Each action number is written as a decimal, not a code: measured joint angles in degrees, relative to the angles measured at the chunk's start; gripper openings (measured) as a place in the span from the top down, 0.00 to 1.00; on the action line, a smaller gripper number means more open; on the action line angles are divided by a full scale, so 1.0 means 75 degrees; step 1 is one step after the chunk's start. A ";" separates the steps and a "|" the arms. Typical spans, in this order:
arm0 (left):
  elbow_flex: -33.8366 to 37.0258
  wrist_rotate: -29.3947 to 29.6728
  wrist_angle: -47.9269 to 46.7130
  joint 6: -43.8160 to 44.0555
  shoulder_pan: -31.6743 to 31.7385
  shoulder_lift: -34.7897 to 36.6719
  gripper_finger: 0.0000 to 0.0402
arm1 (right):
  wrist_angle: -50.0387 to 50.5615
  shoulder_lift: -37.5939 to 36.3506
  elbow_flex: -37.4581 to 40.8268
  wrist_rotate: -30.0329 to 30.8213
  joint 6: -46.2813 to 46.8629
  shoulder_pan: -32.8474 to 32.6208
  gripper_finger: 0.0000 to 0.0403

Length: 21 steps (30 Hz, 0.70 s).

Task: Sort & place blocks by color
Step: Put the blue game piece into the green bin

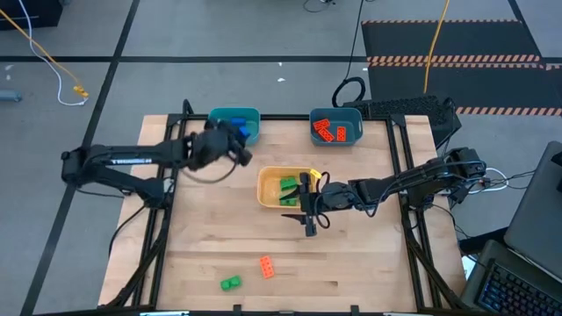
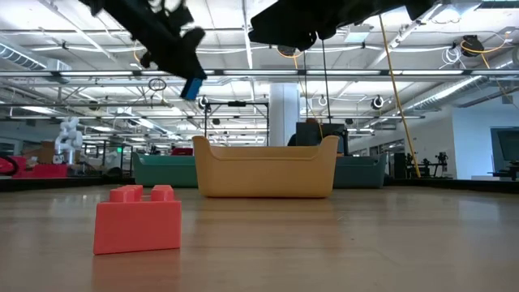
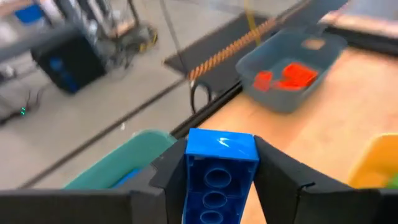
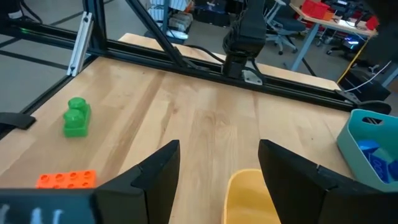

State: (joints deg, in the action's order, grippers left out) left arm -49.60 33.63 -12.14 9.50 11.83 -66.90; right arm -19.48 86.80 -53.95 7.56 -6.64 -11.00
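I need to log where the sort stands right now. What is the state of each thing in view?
Left pincer: shut on blue block, raised by the teal bin with blue blocks.
Right pincer: open, empty, over the yellow bin holding green blocks.
Second teal bin: holds orange blocks.
Green block: loose on table.
Orange block: loose on table.

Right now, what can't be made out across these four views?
- Blue blocks in the teal bin: high view, left gripper covers them, uncountable.
- Green blocks in the yellow bin: right gripper and arm overlap them.
- Low view: yellow bin wall hides its contents; orange block hides the floor behind.
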 joint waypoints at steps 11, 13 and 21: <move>0.0003 -0.2090 0.0070 -0.0313 0.2602 -0.0966 0.62 | -0.0106 -0.0006 -0.0003 0.0011 0.0152 0.0020 0.48; 0.0003 -0.2288 0.0204 -0.0393 0.2755 -0.1130 0.62 | -0.0109 -0.0006 -0.0003 0.0013 0.0133 0.0020 0.48; 0.0003 -0.2425 0.0328 -0.0396 0.3002 -0.1514 0.51 | -0.0155 -0.0006 -0.0003 0.0013 -0.0034 0.0023 0.48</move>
State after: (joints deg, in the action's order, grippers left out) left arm -49.58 15.44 -9.68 6.52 34.34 -78.25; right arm -20.64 86.76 -53.98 7.66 -6.89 -10.83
